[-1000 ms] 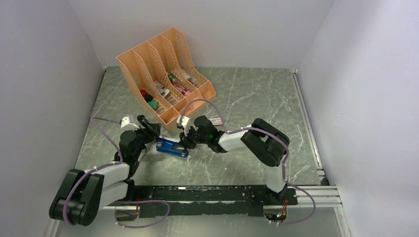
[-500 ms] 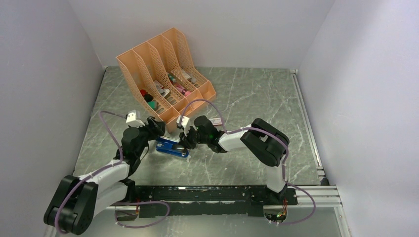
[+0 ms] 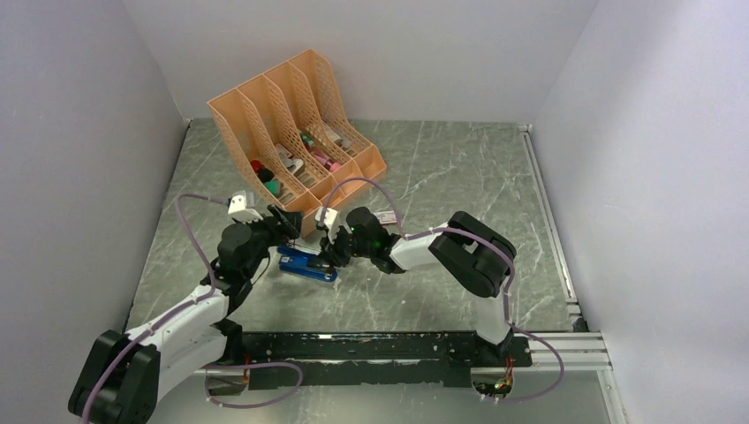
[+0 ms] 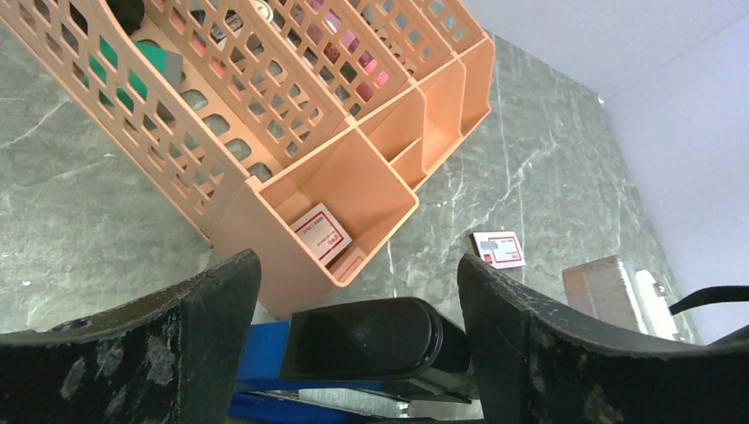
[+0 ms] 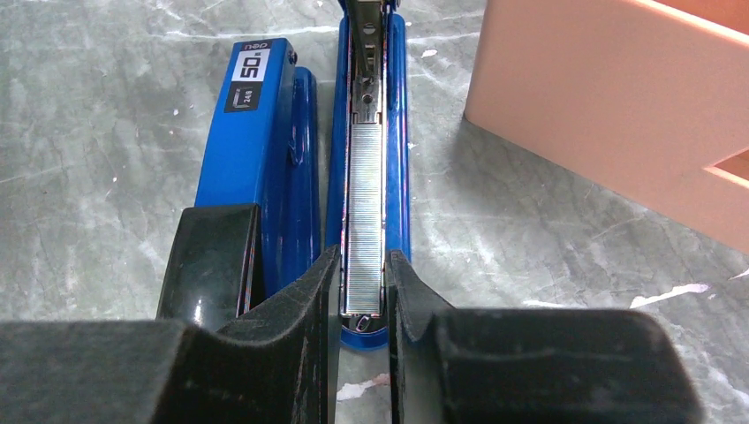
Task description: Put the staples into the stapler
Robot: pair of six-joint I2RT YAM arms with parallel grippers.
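Observation:
The blue stapler [image 3: 307, 263] lies swung open on the table in front of the organizer. Its lid [image 5: 261, 132] is raised above the magazine rail. The staples [image 5: 364, 221], a silvery strip, lie in that rail. My right gripper [image 5: 362, 261] is shut on the near end of the strip, one finger on each side; from above the gripper [image 3: 331, 256] sits at the stapler's right end. My left gripper [image 4: 358, 269] is open, and its fingers straddle the lid's black end [image 4: 366, 337] without touching it. In the top view this gripper [image 3: 284, 225] hangs over the stapler's left end.
An orange four-slot file organizer [image 3: 296, 132] stands right behind the stapler, close to both grippers [image 4: 353, 177]. A small white-and-red box [image 4: 321, 234] lies in its front slot. Another such box [image 3: 385, 217] lies on the table to the right of the organizer.
My left gripper has opened wider and moved forward and right to the stapler's left end. The right gripper and the stapler have not moved.

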